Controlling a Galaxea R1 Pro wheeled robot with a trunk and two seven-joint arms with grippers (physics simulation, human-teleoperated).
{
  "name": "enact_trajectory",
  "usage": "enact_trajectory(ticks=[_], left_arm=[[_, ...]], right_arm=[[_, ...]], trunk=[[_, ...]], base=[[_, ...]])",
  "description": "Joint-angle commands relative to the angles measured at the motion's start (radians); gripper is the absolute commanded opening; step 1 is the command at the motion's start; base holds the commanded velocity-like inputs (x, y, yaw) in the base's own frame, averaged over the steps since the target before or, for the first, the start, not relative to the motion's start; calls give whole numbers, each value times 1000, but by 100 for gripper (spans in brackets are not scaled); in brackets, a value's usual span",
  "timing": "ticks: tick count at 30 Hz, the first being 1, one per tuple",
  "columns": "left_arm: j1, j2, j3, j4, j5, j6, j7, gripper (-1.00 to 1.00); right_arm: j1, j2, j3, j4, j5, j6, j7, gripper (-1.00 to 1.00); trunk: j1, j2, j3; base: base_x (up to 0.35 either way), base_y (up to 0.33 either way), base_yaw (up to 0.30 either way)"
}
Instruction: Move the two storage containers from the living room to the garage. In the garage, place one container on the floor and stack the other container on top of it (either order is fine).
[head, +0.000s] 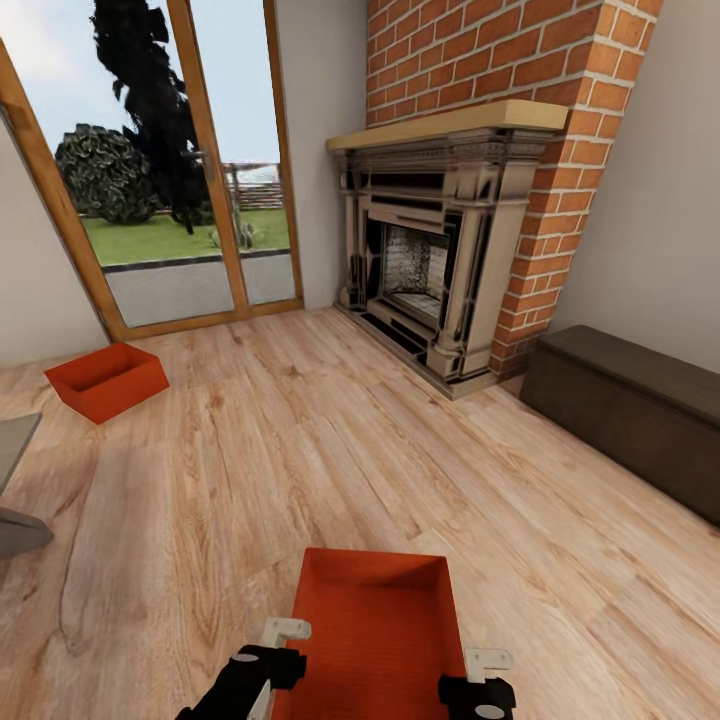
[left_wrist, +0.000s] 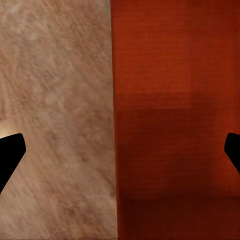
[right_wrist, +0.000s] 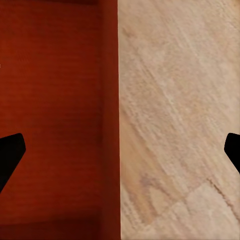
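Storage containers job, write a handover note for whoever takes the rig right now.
Left hand: open, straddling the near container's left wall.
Right hand: open, straddling its right wall.
Near container: on the wood floor just ahead of the robot, not gripped.
Second container: on the floor by the glass doors.
Done: nothing moved.
Left: carry both to the garage, stack them.

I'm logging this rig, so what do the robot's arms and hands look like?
Both arms end in glossy black housings. The left hand and right hand carry pale grey, angular bracket-like fingers. The wrist views show black fingertips at the frame edges. No cables or markings are visible.
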Motion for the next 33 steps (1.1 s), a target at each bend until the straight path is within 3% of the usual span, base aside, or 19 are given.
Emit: enact_trajectory(ticks=[1,3,6,11,33], left_arm=[[0,-1,2,-4,-9,6,0,100],[0,-1,2,-20,-9,12,-5,100],[0,0,2,-89,-6,88,-12,100],[0,-4,3,-108,-5,123,-13,100],[-10,-15,2,-66,-8,121,-12,100]], right_arm=[[-1,0,9,-1,-9,0,-6,100],[-1,0,9,-2,-9,0,-6,100],[-1,-1,10,-1,-9,0,-6,100],[-1,-1,10,-1,-8,0,-6,100],[-1,2,10,-2,-7,3,-7,100]], trunk=[[0,0,-1],[0,0,-1],[0,0,-1],[0,0,-1],[0,0,-13]], base=[[0,0,0],[0,0,0],[0,0,0],[0,0,0],[0,0,24]])
